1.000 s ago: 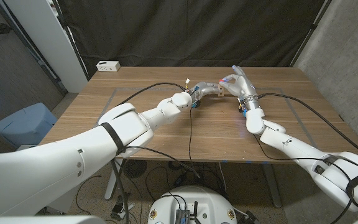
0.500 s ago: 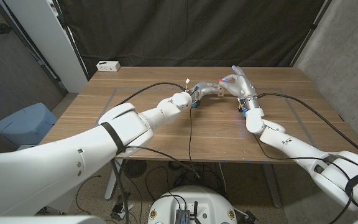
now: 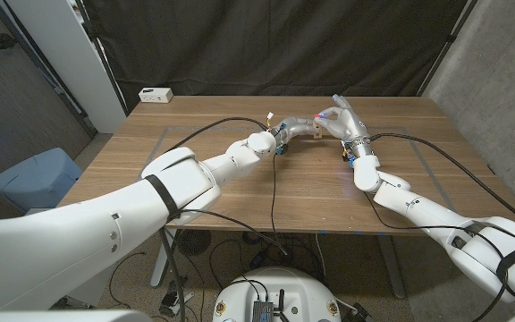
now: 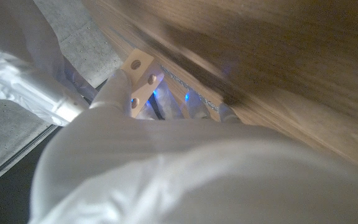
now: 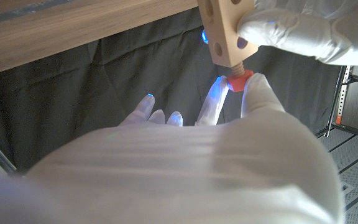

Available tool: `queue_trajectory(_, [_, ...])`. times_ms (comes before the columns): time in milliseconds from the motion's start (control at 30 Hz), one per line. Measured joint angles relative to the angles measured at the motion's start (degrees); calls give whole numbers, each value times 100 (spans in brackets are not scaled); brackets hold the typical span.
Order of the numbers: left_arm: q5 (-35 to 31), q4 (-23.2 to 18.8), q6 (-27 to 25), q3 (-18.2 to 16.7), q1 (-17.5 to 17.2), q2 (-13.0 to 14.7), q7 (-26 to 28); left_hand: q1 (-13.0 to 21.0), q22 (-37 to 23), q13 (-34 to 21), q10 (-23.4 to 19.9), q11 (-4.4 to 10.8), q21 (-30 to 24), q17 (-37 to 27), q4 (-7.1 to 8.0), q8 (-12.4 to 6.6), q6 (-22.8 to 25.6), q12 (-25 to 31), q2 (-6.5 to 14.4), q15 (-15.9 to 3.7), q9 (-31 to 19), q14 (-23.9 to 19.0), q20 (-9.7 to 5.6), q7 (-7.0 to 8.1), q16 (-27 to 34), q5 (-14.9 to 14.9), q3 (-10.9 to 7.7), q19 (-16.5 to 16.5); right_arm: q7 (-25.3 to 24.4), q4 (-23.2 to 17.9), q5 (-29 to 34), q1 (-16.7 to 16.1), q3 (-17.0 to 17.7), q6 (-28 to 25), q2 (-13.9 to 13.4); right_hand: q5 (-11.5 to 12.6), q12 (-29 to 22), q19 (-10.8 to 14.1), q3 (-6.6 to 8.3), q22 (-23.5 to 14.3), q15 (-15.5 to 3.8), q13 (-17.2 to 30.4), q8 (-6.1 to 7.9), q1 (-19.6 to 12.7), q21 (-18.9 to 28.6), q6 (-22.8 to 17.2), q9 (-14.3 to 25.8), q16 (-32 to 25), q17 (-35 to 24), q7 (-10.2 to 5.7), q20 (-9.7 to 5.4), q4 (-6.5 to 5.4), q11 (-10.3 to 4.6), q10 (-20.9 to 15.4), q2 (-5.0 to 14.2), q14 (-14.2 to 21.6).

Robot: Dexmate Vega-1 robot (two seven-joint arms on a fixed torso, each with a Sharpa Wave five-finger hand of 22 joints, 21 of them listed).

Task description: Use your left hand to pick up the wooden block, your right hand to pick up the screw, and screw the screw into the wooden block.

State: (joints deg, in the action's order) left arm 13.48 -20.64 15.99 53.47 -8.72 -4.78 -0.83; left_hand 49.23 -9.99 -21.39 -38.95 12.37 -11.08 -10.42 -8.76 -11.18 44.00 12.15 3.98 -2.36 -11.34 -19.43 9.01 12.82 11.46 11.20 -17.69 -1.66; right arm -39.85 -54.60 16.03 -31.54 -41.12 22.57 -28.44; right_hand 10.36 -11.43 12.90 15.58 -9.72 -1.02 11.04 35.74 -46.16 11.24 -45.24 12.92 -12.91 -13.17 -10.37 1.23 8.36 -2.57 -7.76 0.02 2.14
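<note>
Evidently mid-screwing: one wooden block [image 5: 227, 31] held up over the table's far middle, clamped in left hand [image 3: 295, 126] fingers so a hole faces the one red-headed screw [image 5: 237, 80], pinched and partly threaded by right hand [image 3: 342, 119] fingertips [image 5: 258, 87], others spread; one white box [image 3: 156, 94] near the far left corner.

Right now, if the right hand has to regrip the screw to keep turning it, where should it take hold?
On the red head, still outside the wooden block; the shank is partly in. Come from the end facing away from the block, along the screw's axis, thumb and finger on opposite sides, as the right hand pinches now. The left hand holds the block's side, so that end is clear.
</note>
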Motion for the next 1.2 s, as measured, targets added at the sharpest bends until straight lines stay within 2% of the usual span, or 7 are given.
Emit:
queue_trajectory(200, [-1, 0, -31, 8, 12, -1, 1, 0, 0, 0, 0, 0, 0, 0, -1, 2, 16, 0, 0, 0, 1, 0, 0, 8, 0, 0, 1, 0, 29, -9, -7, 2, -3, -21, -3, 0, 0, 0, 0, 0, 0, 0, -7, 24, 0, 67, 0, 0, 0, -2, 0, 0, 14, 14, -24, 0])
queue_trajectory(333, [-1, 0, -31, 12, 18, -6, 1, 0, 0, 0, 0, 0, 0, 0, -1, 8, 47, 0, 0, 0, 3, 0, 0, -2, 0, -2, 2, 0, 46, -9, -13, 2, -3, -37, -3, 0, 22, 0, -24, 0, 0, 0, -79, 56, 0, 146, -15, 0, 0, 6, 0, -24, -9, 53, 9, 0])
queue_trajectory(500, [7, 1, -77, 18, 27, -13, 2, 0, 0, 0, 0, 0, 0, 0, -2, -6, 47, 0, 0, 0, 4, 0, 0, -2, 0, -5, 2, 0, 66, -32, -22, 4, -5, -59, -8, 0, 22, 0, -24, 0, 0, 0, -144, 105, 0, 310, -17, 0, 0, -18, 0, -24, -12, 56, -44, 0])
queue_trajectory(600, [20, 2, -115, 23, 33, -15, 2, 0, 0, 0, 0, 0, 0, 0, -2, -6, 46, 0, 0, 0, 2, 0, 0, -2, 0, -5, 2, 0, 79, -40, -28, 4, -5, -69, -11, 0, 22, 0, -41, 0, 0, 0, -144, 107, 0, 352, -17, 0, 0, 24, 0, -40, -10, 114, -46, 0])
queue_trajectory(767, [28, 3, -170, 31, 41, -22, 2, 0, 0, 0, 0, 0, 0, 0, -3, -6, 45, 0, 0, 0, -1, 0, 0, -1, 0, -5, 3, 0, 93, -43, -37, 4, -5, -80, -12, 0, 22, 0, -50, 0, 22, 0, -207, 137, 0, 392, -43, 0, 0, -18, 0, -49, -10, 114, -76, -22])
queue_trajectory(1200, [50, -56, -239, 41, 41, -6, 2, 0, 0, 0, 0, 0, 0, 0, 6, -4, 44, 0, 0, 0, 0, 0, 0, -1, 0, -6, -5, 0, 151, -77, -62, -15, 0, -121, -28, 1, 21, -32, -79, 0, 31, 0, -229, 212, 0, 453, -43, 22, 0, -18, 32, -31, 1, 165, -91, -32])
